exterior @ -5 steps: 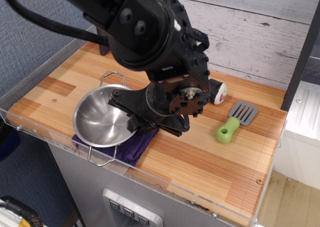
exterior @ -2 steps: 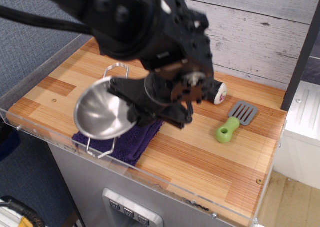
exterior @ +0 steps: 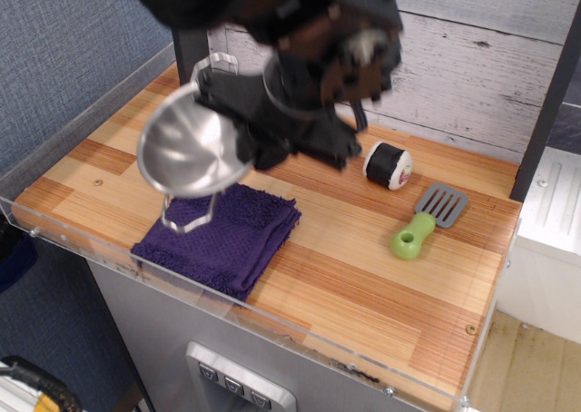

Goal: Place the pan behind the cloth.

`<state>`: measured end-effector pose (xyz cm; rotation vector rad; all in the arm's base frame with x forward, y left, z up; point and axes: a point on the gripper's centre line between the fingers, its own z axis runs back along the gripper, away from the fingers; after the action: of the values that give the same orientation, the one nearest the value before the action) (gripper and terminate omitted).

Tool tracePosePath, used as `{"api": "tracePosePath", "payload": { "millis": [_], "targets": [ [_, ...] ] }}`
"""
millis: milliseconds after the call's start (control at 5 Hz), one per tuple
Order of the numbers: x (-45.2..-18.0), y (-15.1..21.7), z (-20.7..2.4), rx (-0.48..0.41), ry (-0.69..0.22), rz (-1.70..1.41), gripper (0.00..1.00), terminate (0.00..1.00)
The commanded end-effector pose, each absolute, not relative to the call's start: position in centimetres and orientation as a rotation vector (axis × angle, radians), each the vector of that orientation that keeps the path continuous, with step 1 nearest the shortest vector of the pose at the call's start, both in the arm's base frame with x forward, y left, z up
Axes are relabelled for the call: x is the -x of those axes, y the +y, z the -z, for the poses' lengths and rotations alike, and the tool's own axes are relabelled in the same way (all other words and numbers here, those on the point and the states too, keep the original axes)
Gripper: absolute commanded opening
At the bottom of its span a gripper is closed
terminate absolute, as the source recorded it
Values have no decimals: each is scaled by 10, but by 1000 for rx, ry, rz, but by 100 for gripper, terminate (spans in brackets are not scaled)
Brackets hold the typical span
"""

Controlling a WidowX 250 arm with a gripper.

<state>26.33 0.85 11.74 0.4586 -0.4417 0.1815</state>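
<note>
The shiny steel pan [exterior: 186, 149] hangs in the air, tilted toward the camera, above the back part of the cloth. One wire loop handle hangs below it and one sticks up behind it. My black gripper [exterior: 243, 138] is shut on the pan's right rim and holds it up. The dark purple cloth [exterior: 221, 236] lies flat near the front left of the wooden table, fully uncovered.
A black and white sushi-roll piece [exterior: 388, 165] lies at the back middle. A grey spatula with a green handle [exterior: 424, 222] lies to the right. A clear plastic rim [exterior: 272, 326] runs along the table's front edge. A plank wall stands behind.
The pan was resting on the cloth. My gripper has lifted it, tilted it and carried it up and toward the back, and the cloth is now uncovered.
</note>
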Motion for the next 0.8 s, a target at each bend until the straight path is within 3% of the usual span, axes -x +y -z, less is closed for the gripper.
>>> {"api": "tracePosePath", "payload": {
  "millis": [0,200,400,600],
  "targets": [
    [-296,43,-159,-447,-512,-264,0,0],
    [-310,58,-163,-452,-514,-285,0,0],
    [-324,75,-148,-455,-482,-288,0,0],
    [-336,86,-119,-448,-417,-277,0,0]
  ]
}}
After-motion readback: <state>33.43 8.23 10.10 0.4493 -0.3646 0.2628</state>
